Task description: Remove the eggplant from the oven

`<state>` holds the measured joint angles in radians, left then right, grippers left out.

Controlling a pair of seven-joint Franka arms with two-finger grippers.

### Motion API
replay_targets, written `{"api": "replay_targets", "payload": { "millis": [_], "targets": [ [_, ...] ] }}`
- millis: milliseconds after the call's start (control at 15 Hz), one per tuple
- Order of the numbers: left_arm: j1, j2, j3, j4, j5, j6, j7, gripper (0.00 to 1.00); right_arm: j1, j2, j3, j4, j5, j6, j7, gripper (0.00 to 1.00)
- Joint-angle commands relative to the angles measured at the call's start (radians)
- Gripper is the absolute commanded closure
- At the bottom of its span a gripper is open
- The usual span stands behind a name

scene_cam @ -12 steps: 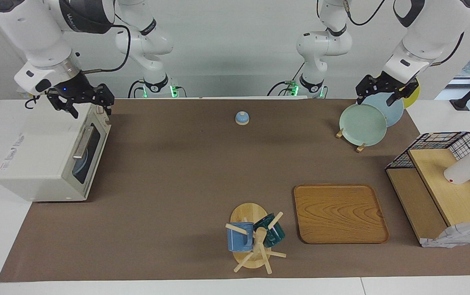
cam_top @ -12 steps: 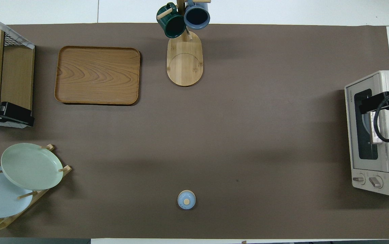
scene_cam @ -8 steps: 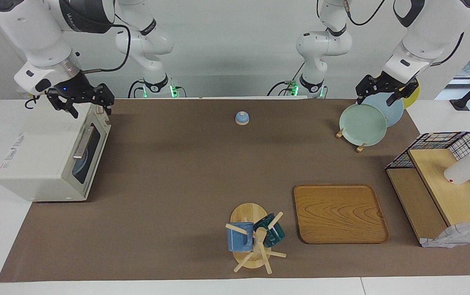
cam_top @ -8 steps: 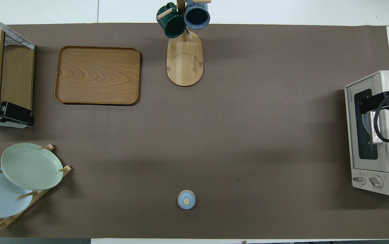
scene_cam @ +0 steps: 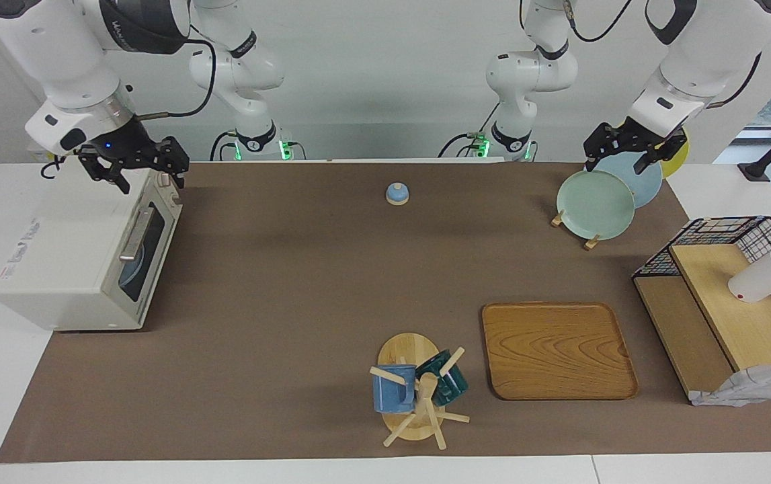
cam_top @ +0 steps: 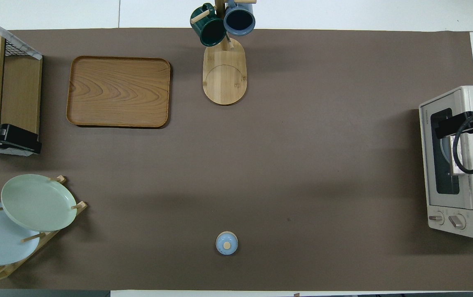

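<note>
Your right claw hangs open and empty over the oven, above the door side, likely lined up to reach the door handle first. The door is shut, so you can't see the eggplant; presumably it lies inside, below the claw. Your left claw waits open near the plate rack.

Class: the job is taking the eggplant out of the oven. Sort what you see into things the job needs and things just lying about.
Needed:
oven, door shut
right tool, over the oven
eggplant: not visible

Lying about:
wooden tray
mug tree
plate rack, near the waiting left tool
wire basket
small blue lid
</note>
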<state>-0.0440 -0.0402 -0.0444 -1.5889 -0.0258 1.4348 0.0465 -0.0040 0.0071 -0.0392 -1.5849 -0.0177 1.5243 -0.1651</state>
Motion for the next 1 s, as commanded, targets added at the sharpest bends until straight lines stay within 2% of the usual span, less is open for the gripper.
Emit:
{"api": "replay_targets", "payload": {
  "millis": [0, 67, 133, 200, 333, 467, 667, 933],
  "targets": [
    [0.006, -0.006, 0.000, 0.009, -0.003, -0.020, -0.004, 0.00, -0.005, -0.013, 0.005, -0.009, 0.012, -0.007, 0.009, 0.20],
    [0.006, -0.006, 0.000, 0.009, -0.003, -0.020, -0.004, 0.00, -0.008, -0.016, 0.005, -0.017, 0.012, -0.006, 0.010, 0.51],
    [0.006, -0.004, 0.000, 0.009, -0.003, -0.020, -0.004, 0.00, -0.008, -0.025, 0.005, -0.035, 0.013, 0.011, 0.010, 0.87],
    [0.006, -0.006, 0.000, 0.009, -0.003, -0.020, -0.004, 0.00, -0.008, -0.035, 0.005, -0.055, 0.012, 0.025, 0.007, 1.00],
    [0.006, -0.006, 0.000, 0.009, -0.003, -0.020, -0.004, 0.00, -0.013, -0.059, 0.002, -0.110, 0.012, 0.051, 0.004, 1.00],
    [0.006, -0.006, 0.000, 0.009, -0.003, -0.020, -0.004, 0.00, -0.020, -0.085, -0.002, -0.186, 0.002, 0.135, 0.009, 1.00],
    [0.006, -0.006, 0.000, 0.009, -0.003, -0.020, -0.004, 0.00, -0.036, -0.156, -0.004, -0.367, -0.088, 0.299, 0.050, 1.00],
    [0.006, -0.006, 0.000, 0.009, -0.003, -0.020, -0.004, 0.00, -0.082, -0.161, -0.004, -0.432, -0.155, 0.353, 0.050, 1.00]
  ]
}}
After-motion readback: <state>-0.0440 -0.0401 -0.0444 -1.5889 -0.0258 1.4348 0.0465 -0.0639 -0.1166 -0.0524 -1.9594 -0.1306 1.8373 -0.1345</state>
